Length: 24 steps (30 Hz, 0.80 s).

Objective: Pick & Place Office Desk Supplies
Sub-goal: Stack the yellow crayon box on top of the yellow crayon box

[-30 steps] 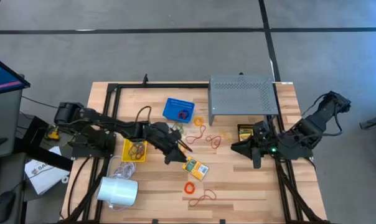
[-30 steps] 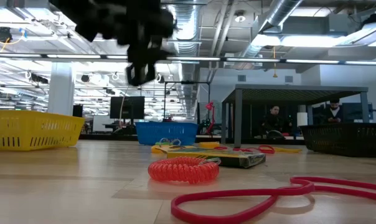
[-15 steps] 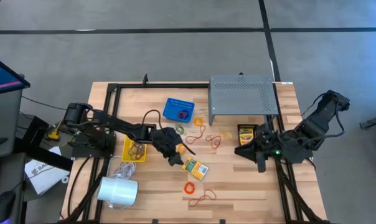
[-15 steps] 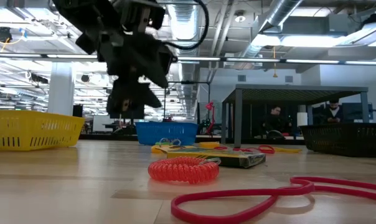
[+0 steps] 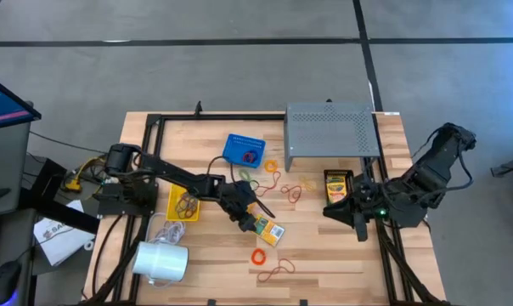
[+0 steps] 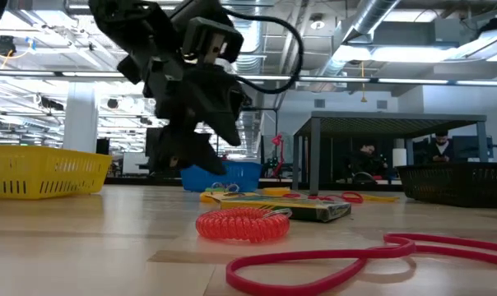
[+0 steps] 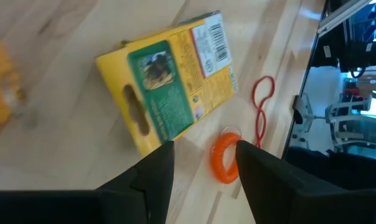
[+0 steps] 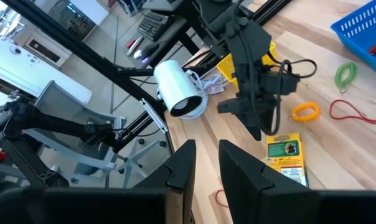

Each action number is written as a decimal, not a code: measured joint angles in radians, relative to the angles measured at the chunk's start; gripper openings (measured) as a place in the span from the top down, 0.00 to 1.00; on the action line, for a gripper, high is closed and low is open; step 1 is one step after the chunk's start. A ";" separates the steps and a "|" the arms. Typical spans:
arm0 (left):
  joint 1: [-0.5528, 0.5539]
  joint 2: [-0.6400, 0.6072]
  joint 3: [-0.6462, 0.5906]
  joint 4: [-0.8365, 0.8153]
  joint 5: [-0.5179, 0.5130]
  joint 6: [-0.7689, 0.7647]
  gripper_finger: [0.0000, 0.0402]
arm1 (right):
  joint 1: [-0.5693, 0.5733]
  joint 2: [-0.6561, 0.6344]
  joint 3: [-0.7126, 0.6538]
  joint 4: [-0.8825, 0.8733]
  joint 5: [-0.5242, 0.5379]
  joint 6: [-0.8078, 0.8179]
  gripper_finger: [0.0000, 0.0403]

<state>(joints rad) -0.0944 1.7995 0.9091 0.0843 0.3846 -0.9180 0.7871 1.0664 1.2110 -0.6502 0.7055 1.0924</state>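
From my seat the nearest thing in the low view is a red band (image 6: 372, 255) looped on the worktop (image 6: 84, 238), with a coiled orange band (image 6: 243, 224) just behind it; beyond that lies the crayon box (image 5: 267, 229), flat, label up, near the worktop's middle; my left claw (image 5: 248, 218) hangs just over its near end, tilted down, fingers (image 7: 147, 180) spread but not yet either side of the box's edge and gripping nothing, which I judge is not yet how it should stand for closing on the short side; the box lies at a slant, so the claw has still to turn to match; a slip could nudge the orange coil just beside it; farther left is the yellow bin (image 5: 185, 204) with brown bands in it, probably where such bits go, and the blue bin (image 5: 244, 149) sits behind, near the grey shelf (image 5: 331, 129); a second crayon box (image 5: 335, 183) rests in front of that shelf; my right claw (image 5: 358, 217) waits just beside it, high over the worktop, jaws slightly apart and empty; the white cylinder (image 5: 161, 260) lies at the near left corner.
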 joint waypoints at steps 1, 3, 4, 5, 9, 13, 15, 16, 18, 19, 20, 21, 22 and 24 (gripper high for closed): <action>0.000 0.009 0.012 -0.004 0.002 0.000 0.58 | 0.003 0.000 0.000 0.001 0.000 0.000 0.83; 0.003 0.017 0.025 -0.041 0.005 0.004 0.57 | 0.008 0.000 0.000 0.009 0.000 0.000 0.83; 0.005 0.017 0.026 -0.058 0.005 0.013 0.57 | 0.013 0.000 0.000 0.011 0.000 0.000 0.83; 0.006 0.017 0.026 -0.067 0.004 0.019 0.57 | 0.017 0.000 0.000 0.011 0.001 0.000 0.83; 0.029 0.006 0.027 -0.095 0.004 0.021 0.58 | 0.026 0.000 0.000 0.015 0.001 0.000 0.83; 0.046 0.000 0.028 -0.117 -0.015 0.023 0.58 | 0.026 0.000 0.000 0.017 0.002 0.000 0.83; 0.052 0.001 0.028 -0.147 -0.022 0.027 0.58 | 0.026 0.000 0.000 0.016 0.002 0.000 0.83; 0.052 0.002 0.027 -0.156 -0.022 0.032 0.58 | 0.026 0.000 0.000 0.017 0.002 0.000 0.83; 0.052 0.003 0.027 -0.165 -0.021 0.047 0.58 | 0.026 0.000 0.000 0.017 0.001 -0.001 0.83; 0.052 0.003 0.027 -0.169 -0.021 0.047 0.58 | 0.026 0.000 0.000 0.017 0.001 -0.002 0.83; 0.050 0.003 0.027 -0.174 -0.021 0.047 0.58 | 0.026 0.000 0.000 0.017 0.002 -0.003 0.83; 0.049 0.002 0.027 -0.173 -0.021 0.047 0.58 | 0.026 0.000 0.000 0.017 0.002 -0.003 0.83; 0.049 0.002 0.027 -0.172 -0.022 0.047 0.58 | 0.026 -0.001 0.000 0.017 0.002 -0.003 0.83; 0.049 0.003 0.027 -0.174 -0.028 0.047 0.58 | 0.026 -0.001 0.000 0.018 0.002 -0.011 0.83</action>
<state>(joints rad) -0.0452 1.8023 0.9363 -0.0900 0.3562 -0.8711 0.8127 1.0649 1.2110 -0.6320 0.7071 1.0812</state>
